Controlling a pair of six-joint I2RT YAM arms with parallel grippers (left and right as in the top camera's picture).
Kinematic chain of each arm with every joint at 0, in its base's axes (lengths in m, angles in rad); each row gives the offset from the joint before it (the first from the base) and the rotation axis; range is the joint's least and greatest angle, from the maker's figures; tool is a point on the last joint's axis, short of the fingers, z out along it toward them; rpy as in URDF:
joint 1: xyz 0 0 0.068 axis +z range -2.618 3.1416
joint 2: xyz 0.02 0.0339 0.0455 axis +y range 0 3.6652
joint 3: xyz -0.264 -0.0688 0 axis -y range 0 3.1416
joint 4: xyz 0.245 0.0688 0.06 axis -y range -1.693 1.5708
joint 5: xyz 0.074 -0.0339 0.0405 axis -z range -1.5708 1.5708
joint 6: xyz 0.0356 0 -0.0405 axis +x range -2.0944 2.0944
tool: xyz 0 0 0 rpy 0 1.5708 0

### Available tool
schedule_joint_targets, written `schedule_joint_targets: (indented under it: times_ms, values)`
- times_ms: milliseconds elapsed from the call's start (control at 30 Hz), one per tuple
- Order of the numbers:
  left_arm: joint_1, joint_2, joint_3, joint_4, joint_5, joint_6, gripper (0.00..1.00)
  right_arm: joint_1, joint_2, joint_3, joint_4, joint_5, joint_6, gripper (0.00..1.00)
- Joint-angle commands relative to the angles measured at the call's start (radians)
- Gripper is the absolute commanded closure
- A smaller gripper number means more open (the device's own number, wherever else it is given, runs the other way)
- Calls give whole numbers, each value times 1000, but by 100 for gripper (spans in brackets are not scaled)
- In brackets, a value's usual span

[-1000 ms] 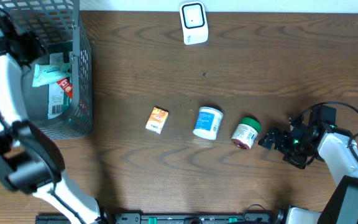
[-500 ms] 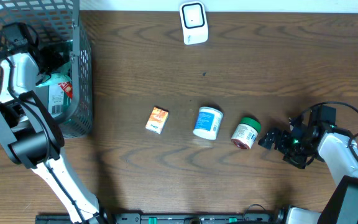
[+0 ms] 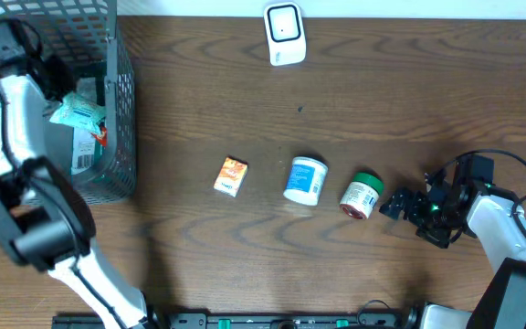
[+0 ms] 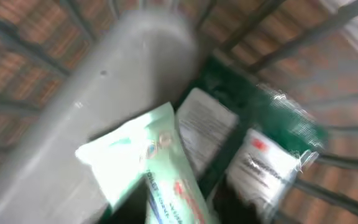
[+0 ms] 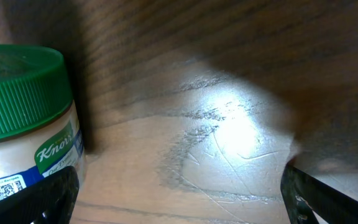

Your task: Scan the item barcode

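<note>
A grey plastic basket [image 3: 121,110] of square mesh stands at the left end of the brown, wood-grained desk [image 3: 382,100]. The white left arm reaches down into it. The left tool [image 3: 60,84] sits at the upper edge of a pale green packet [image 3: 78,112], a soft, glossy, crinkled pouch with blue and red print. The left wrist view is smeared, and the packet [image 4: 160,168] runs off its lower edge, so I cannot tell whether this tool has hold of the packet. Beneath the packet lies a dark green pouch [image 4: 260,155] with white rectangular labels. The scanner [image 3: 284,34], a rounded white block with a dark window, stands at the far edge of the desk, well apart from the basket. In a row across the middle lie a small orange carton [image 3: 232,175], a squat white tub [image 3: 306,180] with a blue label, and a green-lidded jar [image 3: 362,195] on its side. The right tool [image 3: 400,206] rests low just beside the jar, its black fingers [image 5: 58,196] spread wide and gripping nothing. The jar's ribbed plastic lid [image 5: 17,93] is close to one finger.
</note>
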Motion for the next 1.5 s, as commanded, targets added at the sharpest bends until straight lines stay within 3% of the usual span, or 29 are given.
schedule_joint_targets:
  times_ms: [0,67,333,500,533,633,667,867,1233,1367,1467]
  values:
    - [-1,-118,2,-92,-21,-36,34,8,0,-2,2,-3,11,1]
    - [-2,-111,-10,-120,-21,-47,27,8,0,-2,2,-3,11,1]
    - [-2,21,-166,-11,-17,-269,23,8,0,-2,2,-3,52,1]
    - [-11,138,-166,39,19,-304,22,8,0,-2,2,-3,52,1]
    - [-11,150,-166,50,33,-304,28,8,0,-2,2,-2,52,1]
    - [-7,146,-163,57,44,-304,81,8,0,-2,2,-3,52,1]
    - [-4,140,-161,57,44,-304,93,8,0,-2,2,-3,52,1]
    - [28,-3,-155,53,43,-303,93,8,0,-2,2,-3,52,1]
    - [39,-507,-155,-15,55,-239,93,8,0,-2,2,-3,52,1]
    - [20,-642,-155,-81,258,-197,93,8,0,-2,2,-3,52,1]
    - [3,-687,-155,-114,516,-190,93,8,0,-2,2,-3,52,1]
